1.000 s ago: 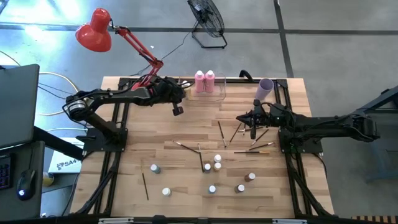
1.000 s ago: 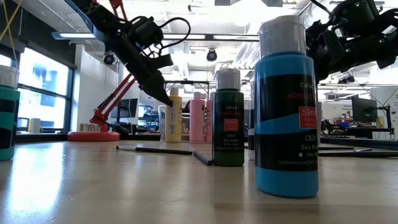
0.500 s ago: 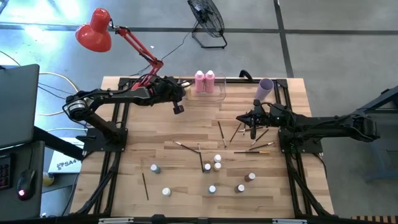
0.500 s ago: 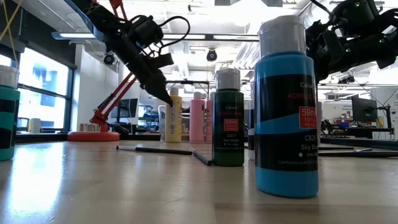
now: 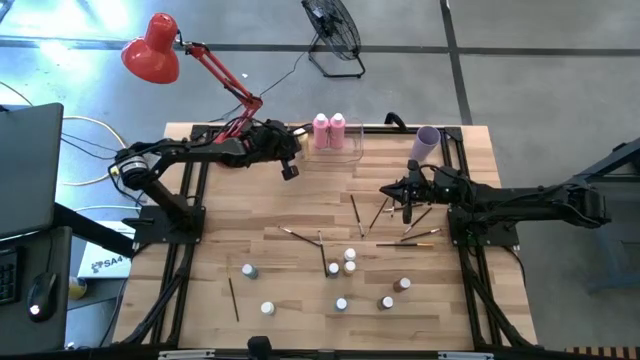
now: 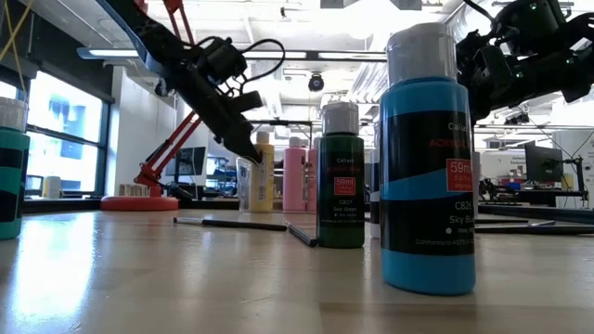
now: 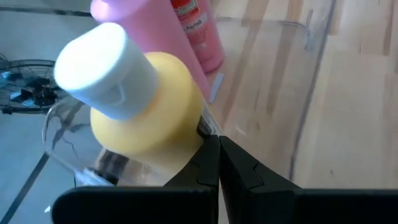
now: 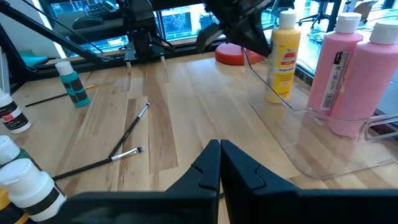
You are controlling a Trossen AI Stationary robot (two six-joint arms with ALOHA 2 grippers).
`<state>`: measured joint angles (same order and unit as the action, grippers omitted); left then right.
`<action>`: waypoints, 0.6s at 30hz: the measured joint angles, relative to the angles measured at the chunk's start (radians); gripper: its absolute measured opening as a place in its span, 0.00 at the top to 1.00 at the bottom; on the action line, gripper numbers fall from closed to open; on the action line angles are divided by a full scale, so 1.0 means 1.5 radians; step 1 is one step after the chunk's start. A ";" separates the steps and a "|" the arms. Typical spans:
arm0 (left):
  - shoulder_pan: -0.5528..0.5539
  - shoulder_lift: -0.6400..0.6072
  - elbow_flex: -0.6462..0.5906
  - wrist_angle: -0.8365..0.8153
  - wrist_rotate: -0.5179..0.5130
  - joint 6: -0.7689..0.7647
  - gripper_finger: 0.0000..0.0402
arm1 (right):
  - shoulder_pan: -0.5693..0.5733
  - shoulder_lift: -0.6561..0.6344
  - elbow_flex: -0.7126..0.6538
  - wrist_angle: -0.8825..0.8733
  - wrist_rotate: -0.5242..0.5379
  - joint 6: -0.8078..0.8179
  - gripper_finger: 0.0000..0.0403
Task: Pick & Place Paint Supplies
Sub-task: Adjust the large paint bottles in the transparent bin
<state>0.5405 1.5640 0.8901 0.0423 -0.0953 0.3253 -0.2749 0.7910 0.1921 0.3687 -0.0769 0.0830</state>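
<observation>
On the near half of the wooden table [image 5: 250,225] stand the small white-capped bottles: 1 near the left side [image 5: 248,270], 1 close to the near edge [image 5: 267,308], 3 grouped around the middle [image 5: 343,264], and 3 more toward the near right [image 5: 385,297]. In the low view, the closest to the near edge are a blue bottle [image 6: 428,167], a dark green bottle [image 6: 341,178] behind it, and a teal bottle [image 6: 13,172] at the left.

A single paintbrush [image 5: 233,299] lies near the left side. More paintbrushes [image 5: 300,235] lie across the middle of the table, and a loose bundle of them [image 5: 395,218] lies toward the right side.

The right gripper [image 5: 405,205] hangs over this bundle, in the right half of the table. Its fingers are pressed together and hold nothing.

At the far edge, around the middle, stands the clear plastic bin [image 5: 345,150]. 2 pink bottles [image 5: 329,130] stand inside it, side by side. The yellow bottle [image 8: 283,53] stands upright at the bin's left end; its base seems to be within the clear wall, but I cannot tell this for sure.

The left gripper [image 5: 289,170] is just beside the yellow bottle, at the far edge left of the bin. Its fingers [image 7: 211,163] are closed together, with the tips touching the bottle's rounded shoulder [image 7: 149,118] and nothing held between them.

A lilac cup [image 5: 427,143] stands near the far right corner.
</observation>
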 joint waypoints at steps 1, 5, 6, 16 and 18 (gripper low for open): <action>0.002 0.005 0.001 0.007 0.001 0.000 1.00 | 0.000 0.000 0.000 0.000 0.000 0.000 0.99; 0.002 0.012 0.000 0.030 0.005 0.001 1.00 | 0.000 0.000 0.000 0.000 0.000 0.000 0.99; 0.002 0.012 -0.001 0.033 0.005 0.001 1.00 | 0.000 0.000 0.000 0.000 0.000 0.000 0.99; 0.004 0.013 0.004 0.040 -0.011 0.007 1.00 | 0.000 0.000 0.000 -0.002 0.000 0.000 0.99; 0.011 0.013 0.004 0.042 -0.013 0.007 1.00 | 0.000 0.000 0.000 -0.003 0.000 0.000 0.99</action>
<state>0.5567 1.5829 0.8967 0.1047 -0.1155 0.3354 -0.2749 0.7910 0.1921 0.3645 -0.0769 0.0829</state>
